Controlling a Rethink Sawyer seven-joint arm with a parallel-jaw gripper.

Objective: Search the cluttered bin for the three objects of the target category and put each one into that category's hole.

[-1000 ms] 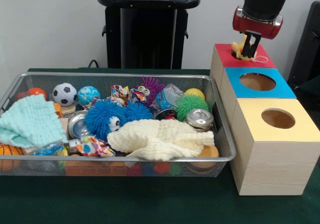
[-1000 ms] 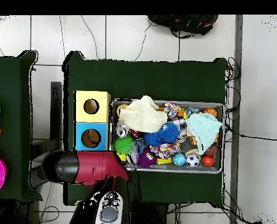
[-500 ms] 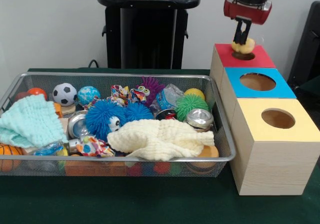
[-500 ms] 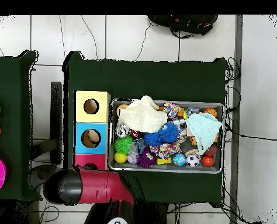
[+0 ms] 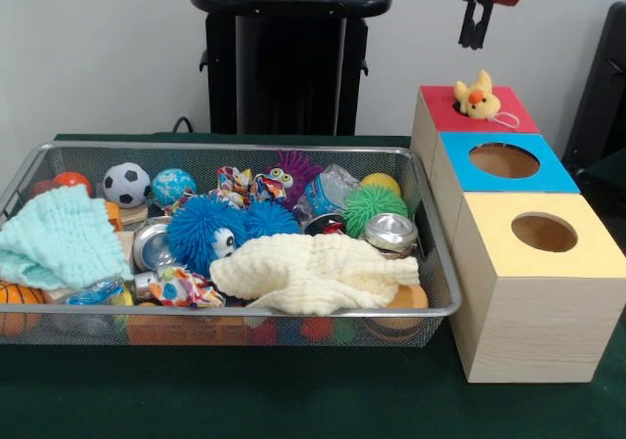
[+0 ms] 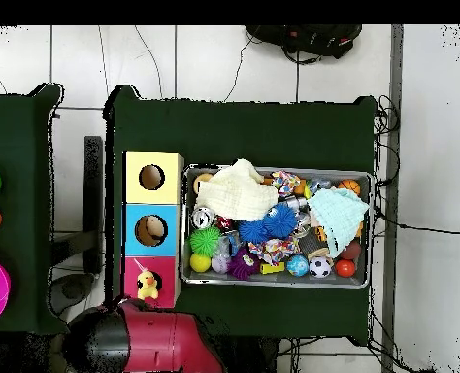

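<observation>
The bin of silver wire mesh sits on the green table, full of toys and cloths; it also shows in the overhead view. A small yellow duck toy sits in the hole of the red-topped box, head sticking out; the overhead view shows it too. My gripper hangs empty well above the duck, apart from it, fingers only slightly apart. In the overhead view only the red arm shows.
The blue-topped box and yellow-topped box stand in a row with the red one, right of the bin. The bin holds a cream cloth, mint cloth, blue fuzzy ball, soccer ball and green spiky ball.
My gripper let go of the yellow duck at the red box's hole and rose up. The duck stays in the hole. The arm drew back towards the base.
</observation>
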